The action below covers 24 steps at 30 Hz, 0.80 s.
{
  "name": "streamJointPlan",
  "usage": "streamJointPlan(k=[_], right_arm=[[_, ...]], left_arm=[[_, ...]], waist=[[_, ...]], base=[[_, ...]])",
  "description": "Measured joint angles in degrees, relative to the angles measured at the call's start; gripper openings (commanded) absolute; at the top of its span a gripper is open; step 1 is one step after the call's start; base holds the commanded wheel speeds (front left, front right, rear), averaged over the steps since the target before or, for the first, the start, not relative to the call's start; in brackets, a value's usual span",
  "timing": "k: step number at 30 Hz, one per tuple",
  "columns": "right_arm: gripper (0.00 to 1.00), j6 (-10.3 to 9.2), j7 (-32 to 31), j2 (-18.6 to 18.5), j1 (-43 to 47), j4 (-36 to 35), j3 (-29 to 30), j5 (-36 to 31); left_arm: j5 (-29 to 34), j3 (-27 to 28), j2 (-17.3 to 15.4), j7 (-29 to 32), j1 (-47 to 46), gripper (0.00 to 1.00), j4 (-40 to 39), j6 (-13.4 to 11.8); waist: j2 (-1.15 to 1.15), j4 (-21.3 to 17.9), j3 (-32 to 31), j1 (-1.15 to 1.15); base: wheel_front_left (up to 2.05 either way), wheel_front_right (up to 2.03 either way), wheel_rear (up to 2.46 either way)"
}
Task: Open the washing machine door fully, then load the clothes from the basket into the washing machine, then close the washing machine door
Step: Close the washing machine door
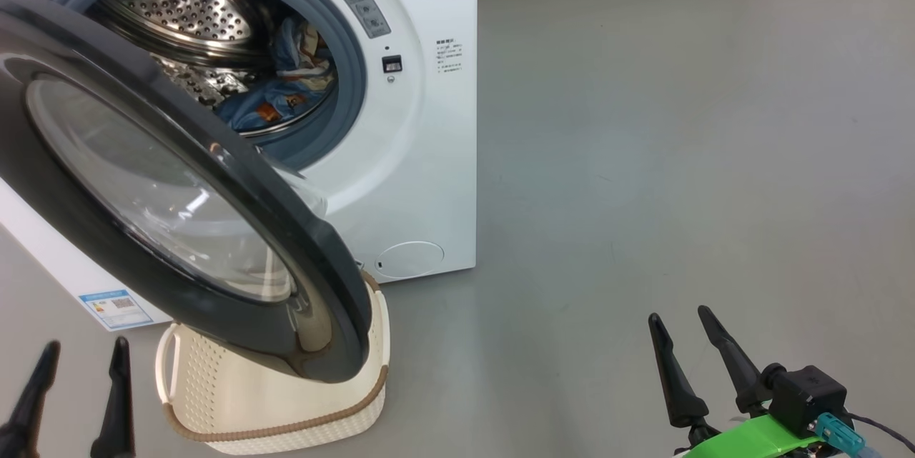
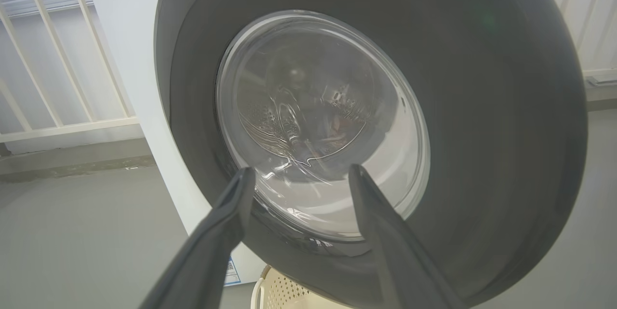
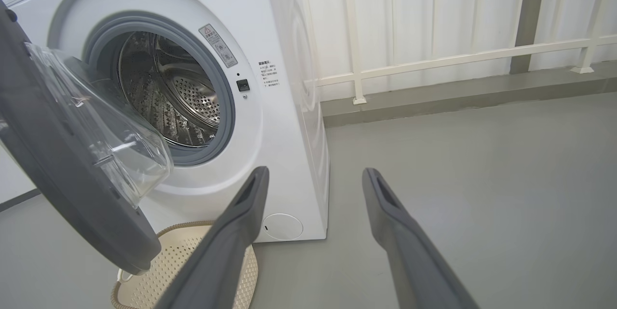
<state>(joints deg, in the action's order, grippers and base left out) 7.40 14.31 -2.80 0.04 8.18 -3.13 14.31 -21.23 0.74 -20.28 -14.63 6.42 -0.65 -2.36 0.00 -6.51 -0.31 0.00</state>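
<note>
Left pincer (image 2: pixel 300 170) spread, glossy door (image 1: pixel 164 193), perhaps half-open

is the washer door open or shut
Open: the washing machine door stands swung out from the washing machine, leaving the clothes in its drum exposed.

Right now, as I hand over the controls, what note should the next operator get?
The left gripper is open and empty, facing the outer side of the washing machine door.
The right gripper is open and empty, well above the floor, right of the washing machine.
The clothes lie in the drum. The basket sits under the door, and what shows of its inside is bare.
Done: door opened, loading apparently finished.
Left: close the door.
</note>
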Motion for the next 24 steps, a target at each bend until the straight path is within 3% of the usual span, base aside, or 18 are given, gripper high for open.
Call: streamJointPlan(k=[11,24], right_arm=[[1.0,0.0,0.0,0.01,0.02,-0.77,-0.31,-0.01],[1.0,0.0,0.0,0.0,0.02,-0.78,-0.56,-0.01]], left_arm=[[0.8,3.55,4.68,0.0,3.33,1.0,1.53,0.19],[3.48,6.13,9.11,0.0,4.55,1.0,3.63,2.34]], waist=[[0.0,-0.26,0.55,0.0],[0.0,-0.44,0.88,0.0]], base=[[0.0,0.0,0.0],[0.0,0.0,0.0]])
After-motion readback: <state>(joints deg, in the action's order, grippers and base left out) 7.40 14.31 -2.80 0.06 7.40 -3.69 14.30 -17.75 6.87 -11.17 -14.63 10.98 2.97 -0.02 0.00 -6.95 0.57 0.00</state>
